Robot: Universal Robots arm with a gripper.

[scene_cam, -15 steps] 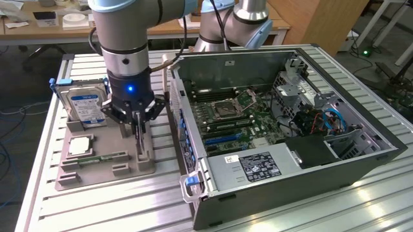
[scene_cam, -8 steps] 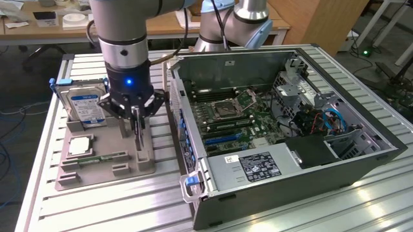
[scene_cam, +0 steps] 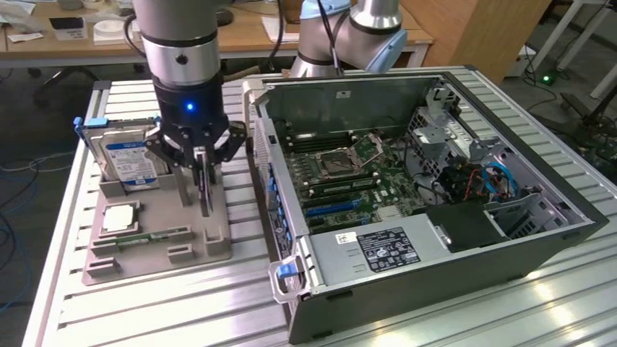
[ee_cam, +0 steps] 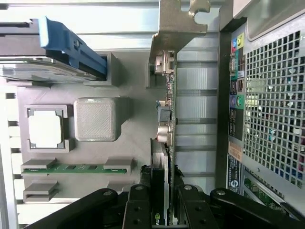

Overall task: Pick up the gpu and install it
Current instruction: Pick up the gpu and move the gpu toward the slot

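1. The desk [scene_cam: 540, 303] is a slatted metal top that carries everything else.
2. An open computer case [scene_cam: 482, 264] lies on the desk toward the exterior view's right, with its green circuit board [scene_cam: 347, 173] facing up.
3. The robot arm [scene_cam: 183, 58] comes straight down over the tray, on the exterior view's left of the case.
4. A grey moulded tray [scene_cam: 144, 253] lies flat on the desk just beside the case.
5. A silver hard drive [scene_cam: 130, 163] with a blue label stands upright in the tray's far slot.
6. The gpu [scene_cam: 204, 191] stands on edge at the side of the tray nearest the case. Its lower end is down at the tray; whether it has left its slot cannot be told. In the wrist view its silvery bracket [ee_cam: 178, 24] is at the end away from the gripper.
7. The gripper [scene_cam: 201, 168] is closed on the gpu, with its black fingers [ee_cam: 138, 205] pressed against both faces of the card's upper end.
8. A square processor chip [scene_cam: 118, 217] lies flat in its pocket.
9. A narrow green memory stick [scene_cam: 154, 236] lies in a groove near the chip.
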